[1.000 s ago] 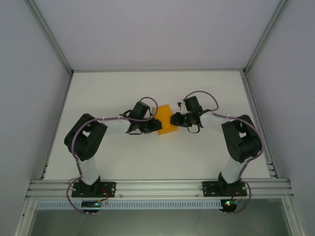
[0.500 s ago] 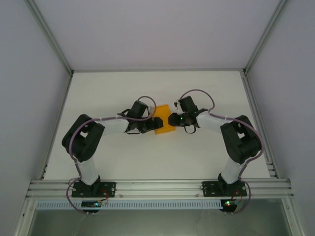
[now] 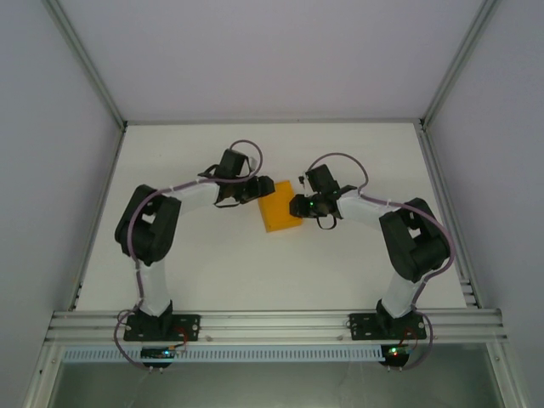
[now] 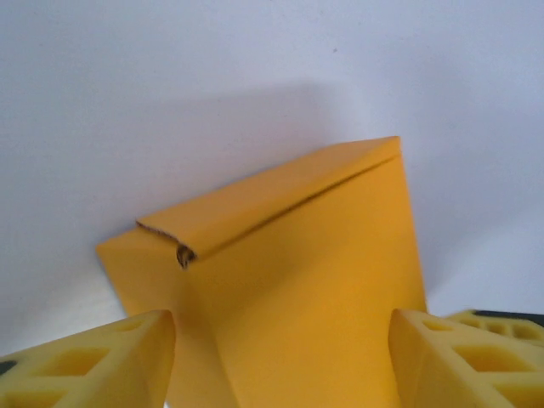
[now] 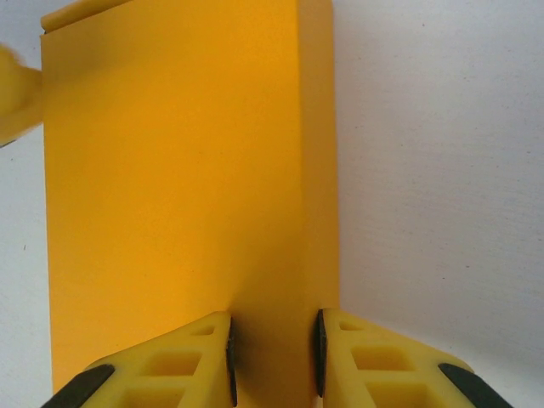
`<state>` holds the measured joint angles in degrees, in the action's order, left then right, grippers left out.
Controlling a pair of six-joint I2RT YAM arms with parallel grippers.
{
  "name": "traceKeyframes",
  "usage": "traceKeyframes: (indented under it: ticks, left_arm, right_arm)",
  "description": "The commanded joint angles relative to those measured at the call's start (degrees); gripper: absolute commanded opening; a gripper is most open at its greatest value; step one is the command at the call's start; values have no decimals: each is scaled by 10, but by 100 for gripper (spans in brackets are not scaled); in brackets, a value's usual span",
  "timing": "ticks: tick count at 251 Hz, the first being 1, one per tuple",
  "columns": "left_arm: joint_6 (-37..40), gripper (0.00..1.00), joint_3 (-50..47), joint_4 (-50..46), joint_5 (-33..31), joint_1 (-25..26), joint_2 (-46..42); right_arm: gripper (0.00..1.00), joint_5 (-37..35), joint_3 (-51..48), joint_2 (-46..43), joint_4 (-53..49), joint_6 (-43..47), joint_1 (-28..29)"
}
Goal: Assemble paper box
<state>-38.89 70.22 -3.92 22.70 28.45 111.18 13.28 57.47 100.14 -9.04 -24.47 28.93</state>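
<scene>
**Orange-yellow box pinched on the right, left claw wide open**

Starting at the right claw point(image 5: 274, 340): its 2 fingers point(image 5: 170, 365) are pressed onto a thin raised edge of the box point(image 5: 170, 170), so that side is pinned. In the wrist view the box's long axis runs straight out ahead of that claw.

From above, the box point(image 3: 279, 210) sits flat on the white table point(image 3: 340, 263) mid-way between the 2 arms, turned a bit off square. The right claw point(image 3: 297, 206) is on its right edge.

The left claw point(image 3: 253, 189) is at the upper-left corner, spread apart and gripping nothing. In its own camera the box point(image 4: 297, 272) pokes forward between the fingers point(image 4: 102, 365), with a folded flap point(image 4: 255, 204) along the far edge, gaping a little at its left end.

My guess: the flap is next, it lies dead ahead of the left claw, and left is the free arm.
</scene>
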Motion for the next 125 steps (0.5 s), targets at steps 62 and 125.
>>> traceKeyframes:
  ticks: [62,125]
  left_arm:
    - [8,50,11,-27,0,1,55]
    - [-38,23,-20,40,21,10,69]
  right_arm:
    - [32,8,-34,43,-79,20,2]
    - [54,131,-38,29,24,5,-39]
